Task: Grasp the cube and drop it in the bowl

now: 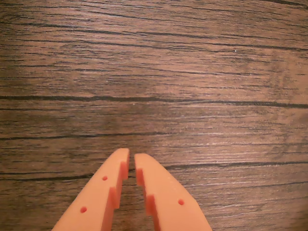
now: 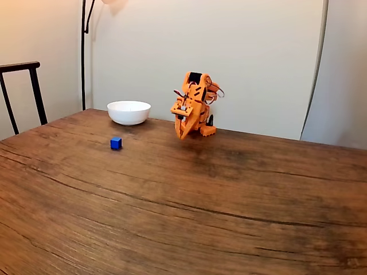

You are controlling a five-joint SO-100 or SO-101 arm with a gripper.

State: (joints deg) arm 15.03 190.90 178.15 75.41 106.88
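You're at the very start of the task, by the look of it — nothing is grasped yet. In the fixed view the orange arm [image 2: 194, 106] sits folded at the far side of the bench [image 2: 229, 200], its tip pointing down just above the wood. The cube [image 2: 116, 143] rests on the bench at about eight o'clock from the arm, apart from it, and the bowl [image 2: 129, 112] stands behind the cube at roughly one o'clock from it, near but not touching.

In the wrist view the fingers [image 1: 132, 161] come in from six o'clock, nearly clenched with only a thin slit between the tips, and they hold nothing — just bare wood grain ahead of them.

Your next move, I'd judge, is the reach: swing toward the cube, spread the fingers wide before descending, and bring the cube into the wrist view so you can centre it between the tips.
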